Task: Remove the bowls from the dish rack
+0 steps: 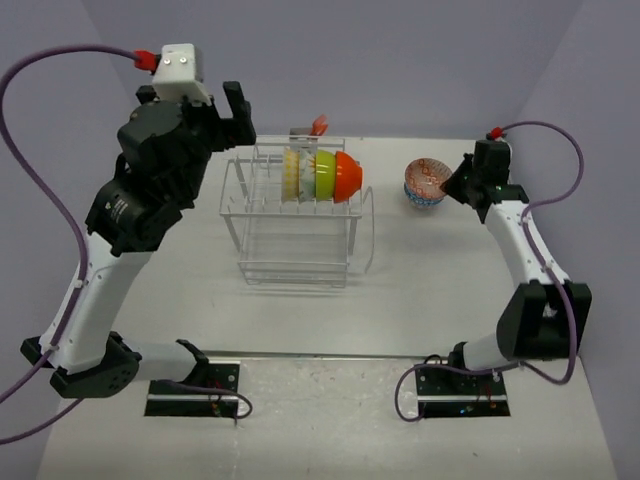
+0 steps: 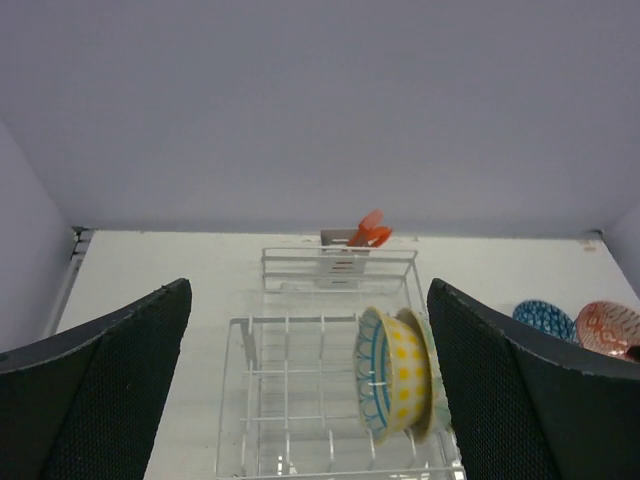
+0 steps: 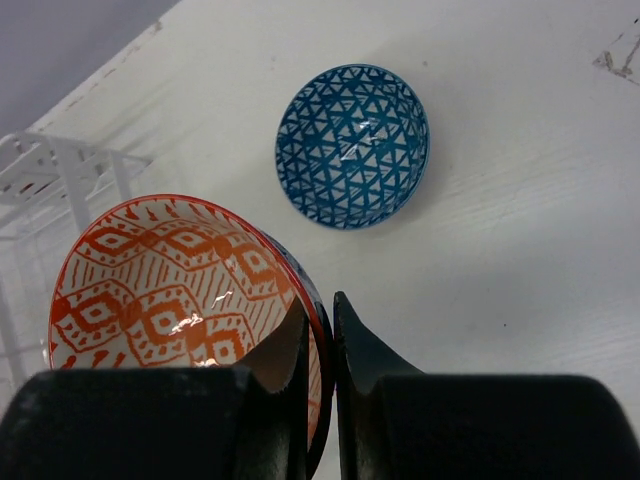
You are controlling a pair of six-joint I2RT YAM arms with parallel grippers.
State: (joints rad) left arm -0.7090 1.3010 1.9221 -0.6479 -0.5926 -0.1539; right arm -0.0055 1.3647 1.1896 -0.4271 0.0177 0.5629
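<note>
- Viewing overhead: white wire dish rack (image 1: 295, 250) holds upright bowls (image 1: 325, 175); left gripper (image 1: 222, 118) hangs nearby.
- Left wrist: jaws wide apart, yellow-checked bowl (image 2: 405, 372) racked ahead.
- Right wrist: right gripper (image 3: 320, 330) pinches red-zigzag white bowl (image 3: 170, 290) beside blue-patterned bowl (image 3: 352, 145); set level before releasing.

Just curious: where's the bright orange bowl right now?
Top view: the orange bowl stands on edge atop the dish rack, rightmost in the row, next to the lime green bowl.

Left wrist view: dish rack (image 2: 330, 400) runs off bottom edge; rack bowls beyond the yellow-dotted bowl (image 2: 405, 370) masked by a finger (image 2: 520, 390) of the left tool (image 2: 308, 295). Right wrist view: red-zigzag bowl (image 3: 170, 290) near rim hidden behind right tool (image 3: 322, 318). Behind rack, orange-red item (image 1: 319, 125) too small to identify.
</note>
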